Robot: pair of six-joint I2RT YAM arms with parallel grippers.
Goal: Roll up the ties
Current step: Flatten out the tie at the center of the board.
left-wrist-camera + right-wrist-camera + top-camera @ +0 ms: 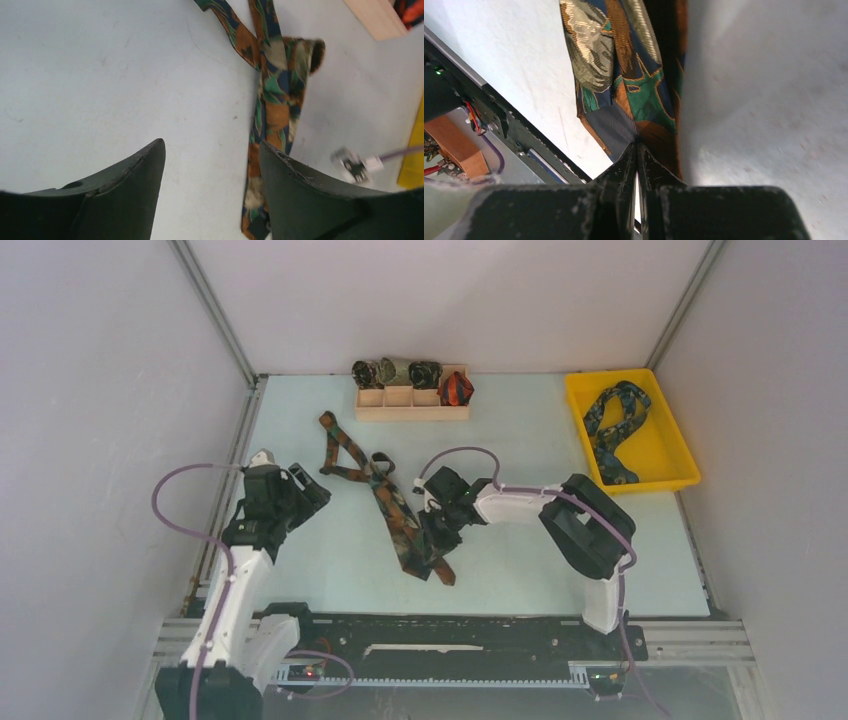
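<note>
A brown-orange-green tie lies unrolled on the pale table, running from the back left down to the front middle. Its narrow part folds back on itself near the far end. My right gripper is shut on the tie's wide near end; in the right wrist view its tips meet on the fabric. My left gripper hangs open to the left of the tie, apart from it. In the left wrist view its jaws stand wide over bare table, with the tie beside the right finger.
A wooden divider box at the back holds several rolled ties, one of them red-orange. A yellow tray at the back right holds an unrolled navy and teal tie. Purple cables loop off both arms.
</note>
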